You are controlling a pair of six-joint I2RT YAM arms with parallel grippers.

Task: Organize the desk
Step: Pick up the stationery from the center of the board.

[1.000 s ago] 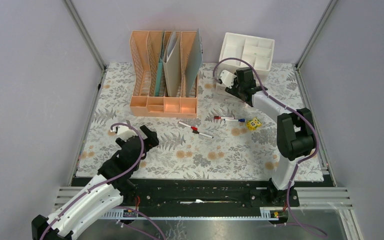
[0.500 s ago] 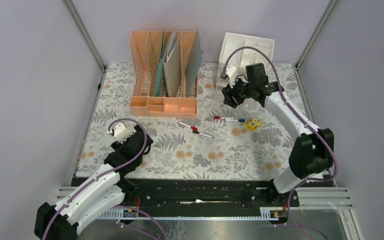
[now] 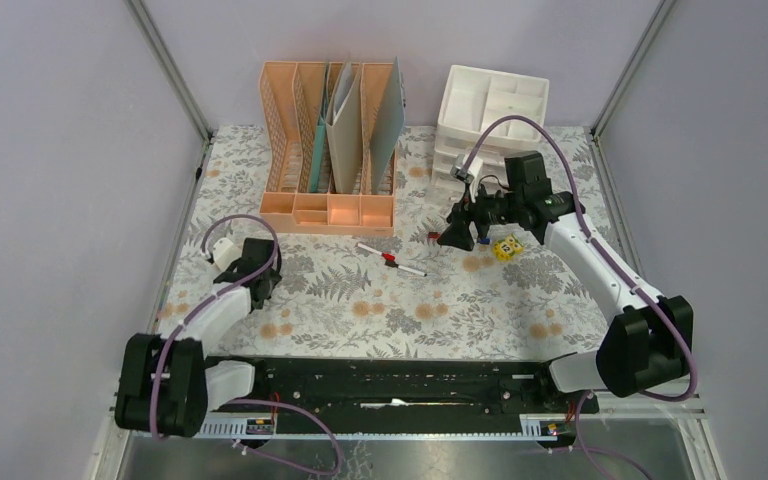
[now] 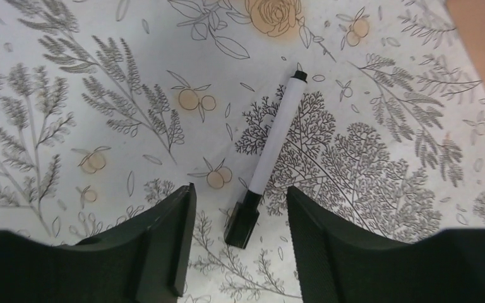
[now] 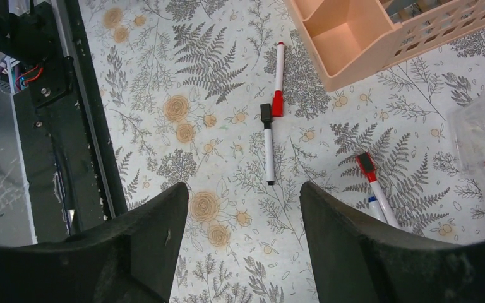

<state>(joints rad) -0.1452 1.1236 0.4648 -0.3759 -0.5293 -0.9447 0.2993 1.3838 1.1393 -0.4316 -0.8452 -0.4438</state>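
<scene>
The desk, covered in fern-print cloth, carries loose markers. My left gripper is open low over the left side. In the left wrist view a white marker with a black cap lies between the open fingers, untouched. My right gripper is open and empty above the middle of the desk. Its wrist view shows a red-capped marker, a black-capped marker, and a red marker beside a blue one. The first pair also shows in the top view.
A peach file rack with folders stands at the back, and a white drawer unit to its right. A clear drawer holds a pen. A yellow cube lies by the right gripper. A black rail runs along the near edge.
My right gripper has moved from the drawer unit towards me, to above the loose markers. My left arm has swung left and folded back, lowering its gripper over the desk.
</scene>
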